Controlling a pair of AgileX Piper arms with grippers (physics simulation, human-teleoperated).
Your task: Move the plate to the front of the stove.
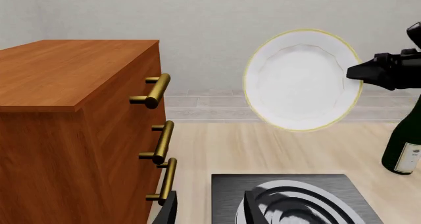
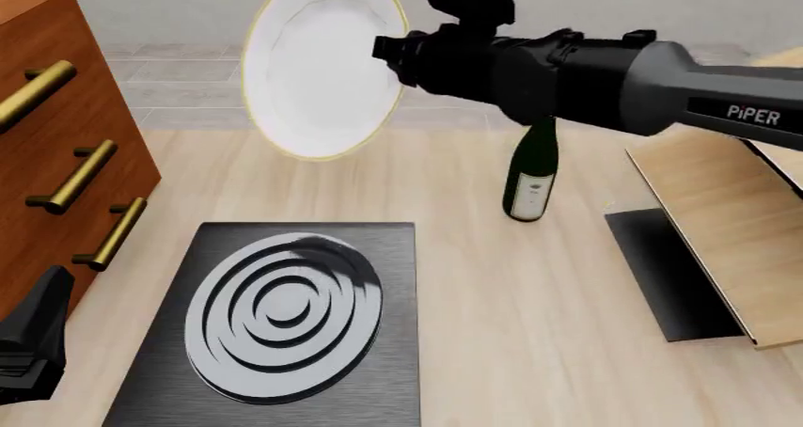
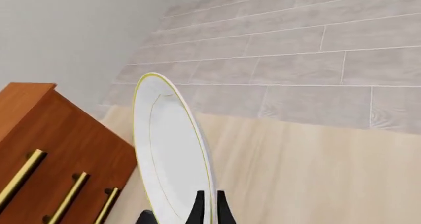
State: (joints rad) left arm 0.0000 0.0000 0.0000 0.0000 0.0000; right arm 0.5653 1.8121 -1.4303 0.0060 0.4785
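The white plate [image 2: 323, 65] with its thin gold rim hangs tilted on edge in the air above the far side of the table, beyond the stove [image 2: 282, 324]. My right gripper [image 2: 389, 46] is shut on the plate's right rim. In the right wrist view the plate [image 3: 171, 155] runs edge-on, with the right gripper [image 3: 207, 209] pinching its rim. The left wrist view shows the plate [image 1: 302, 81] face-on above the stove [image 1: 296, 199], a dark slab with silver rings. My left gripper [image 1: 209, 211] is open and holds nothing, low at the stove's near-left side [image 2: 32, 342].
A wooden drawer cabinet [image 2: 63, 145] with brass handles stands left of the stove. A dark green bottle [image 2: 533, 173] stands upright right of the stove's far corner. A black mat [image 2: 671, 267] and a pale wooden board [image 2: 728, 220] lie at the right.
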